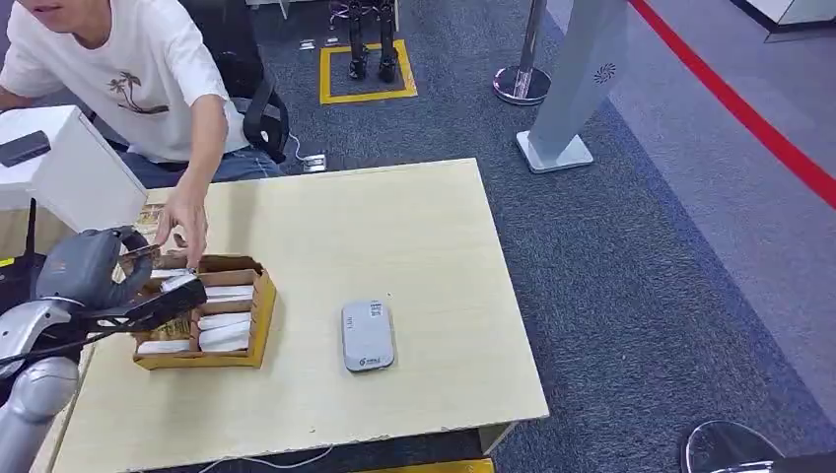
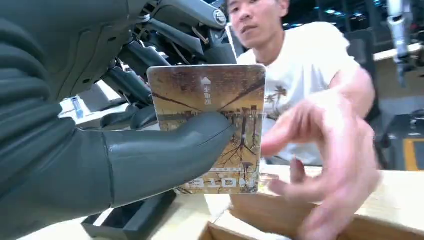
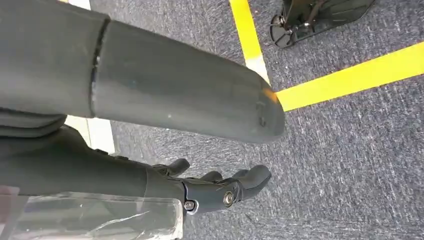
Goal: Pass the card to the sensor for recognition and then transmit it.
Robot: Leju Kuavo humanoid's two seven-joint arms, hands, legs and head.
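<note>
Already the card (image 2: 207,127) is pinched upright by the left hand (image 1: 104,271) above the cardboard box (image 1: 258,325) near the bench's (image 1: 414,236) left edge; the grey sensor (image 1: 368,335) lies rightward, toward the front edge. The right hand (image 3: 220,187) hangs, open and empty.

wooden table (image 1: 414,227), card box (image 1: 258,313), grey sensor (image 1: 368,335)
</note>
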